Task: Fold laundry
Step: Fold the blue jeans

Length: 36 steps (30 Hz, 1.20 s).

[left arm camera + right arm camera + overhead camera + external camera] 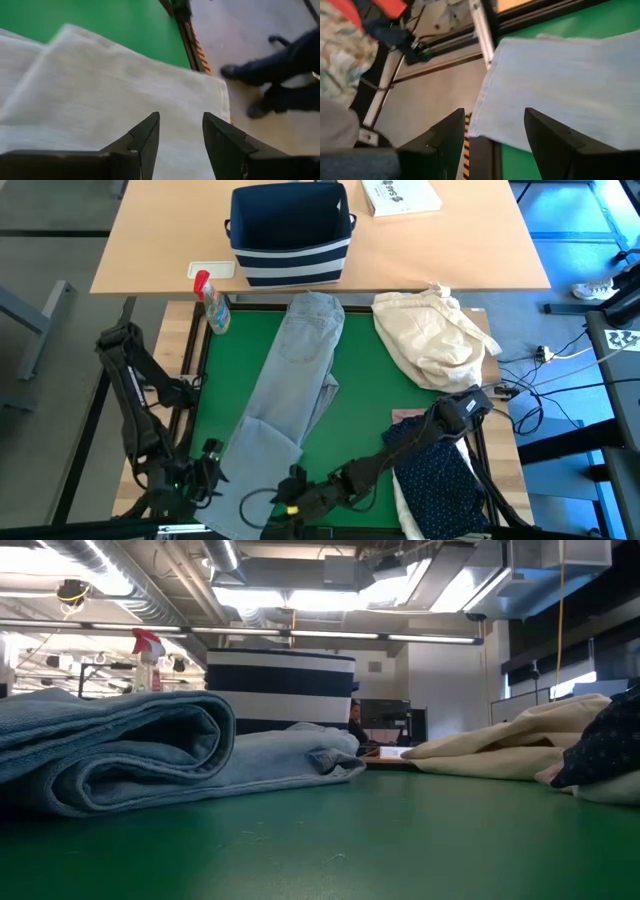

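Note:
The light grey jeans [290, 370] lie stretched along the green mat [370, 410], waist at the far side and leg ends at the near edge. In the low view the jeans [120, 750] show as stacked folds. My left gripper [212, 470] hovers open over the jeans' leg end [115, 85], with nothing between its fingers [145, 132]. My right gripper [285, 492] reaches in from the right and stands open above the jeans' corner [485, 120], which hangs over the table's near edge. A navy white-dotted shirt [440, 470] lies on a pile at the near right.
A cream-beige cloth bundle [430, 330] sits at the far right of the mat. A spray bottle [212, 305] stands at the far left corner. On the wooden table behind is a navy striped bin [290, 235]. A person's shoes [270, 95] show on the floor beyond the near edge.

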### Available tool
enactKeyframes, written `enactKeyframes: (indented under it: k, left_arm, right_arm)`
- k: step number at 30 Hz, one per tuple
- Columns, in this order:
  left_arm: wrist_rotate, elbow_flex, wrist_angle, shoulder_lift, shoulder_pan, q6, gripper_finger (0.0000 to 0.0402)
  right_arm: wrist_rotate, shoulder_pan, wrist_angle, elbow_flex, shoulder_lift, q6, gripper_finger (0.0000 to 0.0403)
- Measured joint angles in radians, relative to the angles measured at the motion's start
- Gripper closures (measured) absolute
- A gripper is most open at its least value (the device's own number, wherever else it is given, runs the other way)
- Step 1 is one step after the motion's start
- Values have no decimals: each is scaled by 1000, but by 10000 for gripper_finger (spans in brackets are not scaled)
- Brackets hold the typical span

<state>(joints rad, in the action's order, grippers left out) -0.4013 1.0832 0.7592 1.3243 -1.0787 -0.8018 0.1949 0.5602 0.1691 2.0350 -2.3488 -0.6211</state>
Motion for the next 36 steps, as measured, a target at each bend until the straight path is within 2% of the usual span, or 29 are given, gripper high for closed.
enactKeyframes:
  k: [4,10,19,27,30,36]
  left_arm:
    - [48,0,-25,61,-50,-9,248]
    - [58,0,-122,227,-134,-30,247]
    - [57,0,-125,447,-127,0,246]
    - [132,0,-113,508,-95,-31,245]
    - [180,4,-112,531,-74,-33,234]
    - [207,9,-106,565,-37,-29,205]
  right_arm:
    - [6,13,-55,-1,-27,29,197]
    - [21,8,-63,0,-29,90,197]
    - [20,-4,65,0,-41,106,197]
    - [15,-5,73,0,-41,104,197]
    - [14,-5,71,0,-41,104,197]
    - [14,-5,72,0,-41,103,197]
